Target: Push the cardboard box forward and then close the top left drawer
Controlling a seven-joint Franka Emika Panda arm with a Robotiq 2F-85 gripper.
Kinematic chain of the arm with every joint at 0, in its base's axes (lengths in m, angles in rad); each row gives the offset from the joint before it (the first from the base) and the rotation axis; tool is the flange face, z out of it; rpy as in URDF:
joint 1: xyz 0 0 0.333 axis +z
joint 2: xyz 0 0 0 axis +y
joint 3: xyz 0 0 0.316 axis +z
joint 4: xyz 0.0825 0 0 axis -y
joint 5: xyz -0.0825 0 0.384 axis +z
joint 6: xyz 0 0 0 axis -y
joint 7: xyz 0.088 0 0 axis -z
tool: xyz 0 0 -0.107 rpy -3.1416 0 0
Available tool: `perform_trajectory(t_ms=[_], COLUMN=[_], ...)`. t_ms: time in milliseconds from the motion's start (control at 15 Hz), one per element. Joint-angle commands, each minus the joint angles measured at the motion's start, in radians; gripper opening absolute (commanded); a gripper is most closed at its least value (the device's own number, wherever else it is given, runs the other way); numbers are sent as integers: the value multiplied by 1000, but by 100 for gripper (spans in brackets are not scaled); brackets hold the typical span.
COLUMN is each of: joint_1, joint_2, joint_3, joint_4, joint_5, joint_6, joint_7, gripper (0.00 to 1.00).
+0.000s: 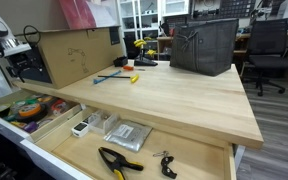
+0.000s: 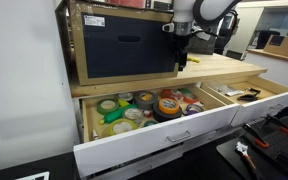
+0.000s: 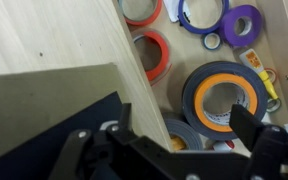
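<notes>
Currently, leftmost in both exterior views, the cardboard box (image 2: 124, 45) lies lengthwise from front to back at the left end of the tabletop (image 1: 174, 95), dark end panel facing the open drawers. It sits close to the front edge there, which is probably why it has to be shoved away first. Just beside the box's right end hangs the end effector (image 2: 182, 66), pointing straight down. The wrist view shows its fingers spread wide with nothing between them. Contact with the carton: cannot tell. My guess is that it sits low at that end so a finger can serve as a flat pusher, not a clamp. Below it, the top left drawer (image 2: 154, 142) stands pulled fully out, white front toward the camera and tape rolls (image 3: 224, 95) packed inside. None seem to rise above the sides, so sliding it shut looks unobstructed. Further right, the wide drawer (image 1: 184, 145) is also open, with a spring clamp (image 1: 119, 160) lying loose in it; not part of the job. Far right, the fabric bin (image 1: 204, 45) stands well apart from the box, with hand tools on the wood between them.
</notes>
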Motion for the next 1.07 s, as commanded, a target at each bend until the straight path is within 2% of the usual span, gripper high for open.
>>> perform_trajectory(t_ms=[0, 533, 867, 1000], joint_1=[-13, -29, -46, -38], joint_2=[53, 56, 53, 53], joint_3=[5, 9, 23, 16], joint_4=[72, 74, 82, 99], joint_5=[-12, -2, 93, 120], joint_6=[-2, 7, -71, -123], joint_7=[-200, -448, -582, -572], gripper=[100, 100, 100, 100])
